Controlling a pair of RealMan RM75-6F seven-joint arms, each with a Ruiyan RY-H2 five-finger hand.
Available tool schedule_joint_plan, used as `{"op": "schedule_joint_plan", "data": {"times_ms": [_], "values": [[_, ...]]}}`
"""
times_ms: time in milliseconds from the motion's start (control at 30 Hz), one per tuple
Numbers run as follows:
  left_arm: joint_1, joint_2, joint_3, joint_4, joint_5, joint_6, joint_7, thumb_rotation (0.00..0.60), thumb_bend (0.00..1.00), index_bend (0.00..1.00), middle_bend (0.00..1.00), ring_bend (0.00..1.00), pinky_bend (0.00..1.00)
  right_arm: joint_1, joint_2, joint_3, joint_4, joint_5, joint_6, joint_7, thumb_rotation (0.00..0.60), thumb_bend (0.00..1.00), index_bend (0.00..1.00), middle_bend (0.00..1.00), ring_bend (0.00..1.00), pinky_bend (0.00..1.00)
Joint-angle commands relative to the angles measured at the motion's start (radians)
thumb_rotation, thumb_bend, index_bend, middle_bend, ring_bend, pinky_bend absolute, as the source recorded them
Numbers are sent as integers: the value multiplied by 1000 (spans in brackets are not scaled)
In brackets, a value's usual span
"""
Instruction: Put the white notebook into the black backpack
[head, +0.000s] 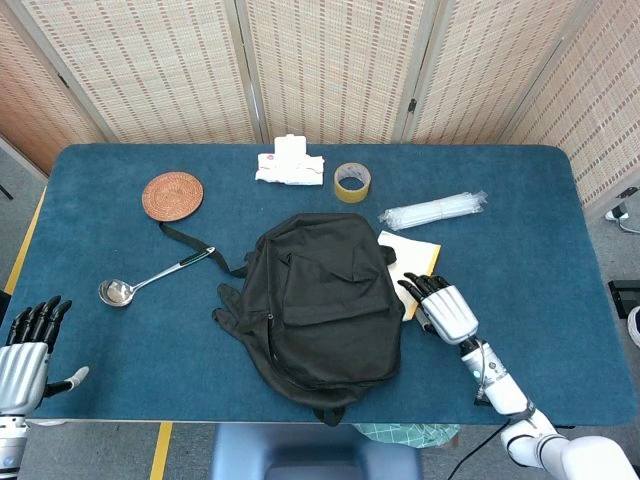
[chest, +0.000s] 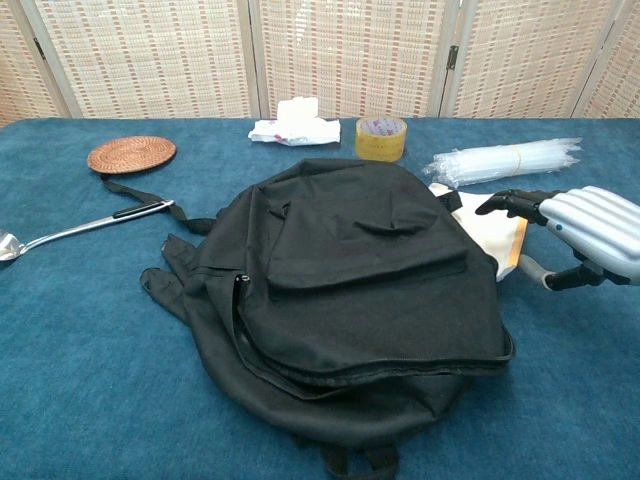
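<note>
Right hand (head: 446, 308) (chest: 588, 224) palm-down at the right edge of the black backpack (head: 318, 300) (chest: 352, 300), fingers stretched out flat and close together, tips lying over the near right part of the white notebook (head: 410, 256) (chest: 495, 232). Nothing clasped between fingers and thumb; thumb sticking out below the palm in the chest view. Whether the fingertips actually press on the cover or hang just above it cannot be told.

Notebook flat on the blue table (head: 520, 220) (chest: 80, 330), touching the backpack's right side, left portion tucked under or hidden behind the bag's edge, an orange strip showing along its right margin. Not inside the bag.

Backpack lying flat in the middle of the table, front pocket up, zipper running along the left and near side, straps trailing off to the far left.

Left hand (head: 28, 345) over the table's near left corner, fingers straight and slightly apart, empty; seen in the head view only.

Beyond the notebook, a bundle of clear plastic straws (head: 433, 210) (chest: 505, 160). Further left along the far side, a roll of yellow tape (head: 352, 182) (chest: 380, 138), then a white crumpled packet (head: 290, 165) (chest: 296, 124), then a round woven coaster (head: 172, 195) (chest: 131, 154). Left of the backpack, a metal ladle (head: 150, 278) (chest: 80, 230), bowl toward the near left.
</note>
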Motion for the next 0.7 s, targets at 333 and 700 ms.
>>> {"op": "schedule_joint_plan", "data": {"times_ms": [333,700], "values": [[0,0,-1,5,-5,-2,-3,600,202,93,60,62,0,21,14,29,-69,43,-46,-16,600,550,418,299,332,355],[-2,-4,-1,10,-4,-6,-4,600,202,92,60,61,0,21,9,39,-69,63,-54,-37,600,546,542,340,366,379]]}}
